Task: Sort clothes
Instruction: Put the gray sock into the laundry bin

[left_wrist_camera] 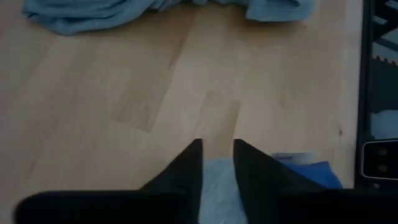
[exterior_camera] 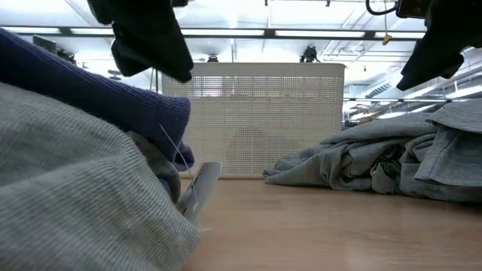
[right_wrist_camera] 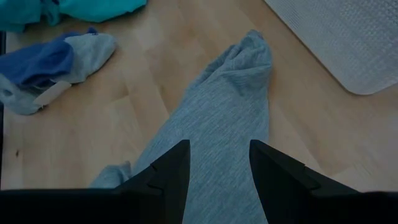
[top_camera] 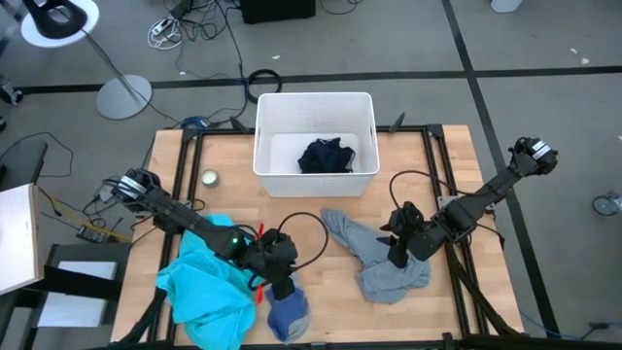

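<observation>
Left gripper [top_camera: 283,288]: I read it nearly closed above the blue piece [top_camera: 289,313], holding nothing
Turquoise shirt [top_camera: 206,287]: heaped beside it
Right gripper [top_camera: 398,261]: spread over the grey top [top_camera: 379,255], empty, lined up to pinch
Bin [top_camera: 315,107]: farthest; dark piece [top_camera: 326,156] already sorted inside

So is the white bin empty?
No, in the high view a dark navy piece lies crumpled inside the white bin, near its front wall.

Turquoise shirt [top_camera: 204,287] cut off at high-view edge
</observation>
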Motion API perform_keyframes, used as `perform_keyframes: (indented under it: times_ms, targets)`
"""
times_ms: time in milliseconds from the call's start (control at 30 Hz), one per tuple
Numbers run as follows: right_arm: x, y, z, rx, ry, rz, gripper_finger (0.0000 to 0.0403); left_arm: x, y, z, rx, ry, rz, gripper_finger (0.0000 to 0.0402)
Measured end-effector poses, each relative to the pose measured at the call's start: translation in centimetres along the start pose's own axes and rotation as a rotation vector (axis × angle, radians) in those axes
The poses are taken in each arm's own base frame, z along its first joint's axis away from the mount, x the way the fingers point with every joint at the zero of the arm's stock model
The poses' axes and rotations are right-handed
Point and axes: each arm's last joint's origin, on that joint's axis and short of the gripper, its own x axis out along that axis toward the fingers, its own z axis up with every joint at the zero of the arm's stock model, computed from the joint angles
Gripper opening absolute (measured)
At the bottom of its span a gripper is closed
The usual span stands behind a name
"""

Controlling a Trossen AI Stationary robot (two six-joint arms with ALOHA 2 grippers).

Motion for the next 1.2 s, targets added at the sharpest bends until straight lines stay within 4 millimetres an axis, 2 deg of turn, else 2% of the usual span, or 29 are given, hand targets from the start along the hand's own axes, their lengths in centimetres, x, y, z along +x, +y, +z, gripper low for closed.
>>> perform_keyframes:
  times_ms: [100,267,433,667,767,833,933,1067,1200]
  targets:
    - [0.0,0.0,0.0,-0.003,0.0,-0.001,0.0166,0.2,0.0,-0.1,-0.005,0.01,0.0,0.0127]
    - [0.0,0.0,0.0,-0.02,-0.003,-0.003,0.0166,1.8,0.0,-1.2,-0.023,0.06,0.045,0.0132]
    - [0.0,0.0,0.1,-0.031,-0.018,-0.013,0.0166,4.6,0.5,-3.0,-0.006,0.154,0.139,0.0117]
    - [0.0,0.0,0.1,-0.034,-0.019,-0.012,0.0166,7.3,0.8,-4.5,0.005,0.226,0.158,0.0097]
    - [0.0,0.0,0.1,-0.038,-0.02,-0.013,0.0166,7.4,0.8,-4.4,0.0,0.242,0.144,0.0046]
    - [0.0,0.0,0.1,-0.037,-0.023,-0.013,0.0166,7.1,0.9,-4.1,-0.003,0.237,0.136,0.0014]
    - [0.0,0.0,0.1,-0.038,-0.022,-0.014,0.0166,5.9,1.0,-3.0,-0.003,0.199,0.136,0.0004]
    - [0.0,0.0,0.1,-0.038,-0.022,-0.015,0.0166,2.6,0.5,0.0,0.017,0.117,0.154,0.0002]
    - [0.0,0.0,0.1,-0.038,-0.022,-0.015,0.0166,-1.4,-0.4,3.1,0.078,0.024,0.187,0.0001]
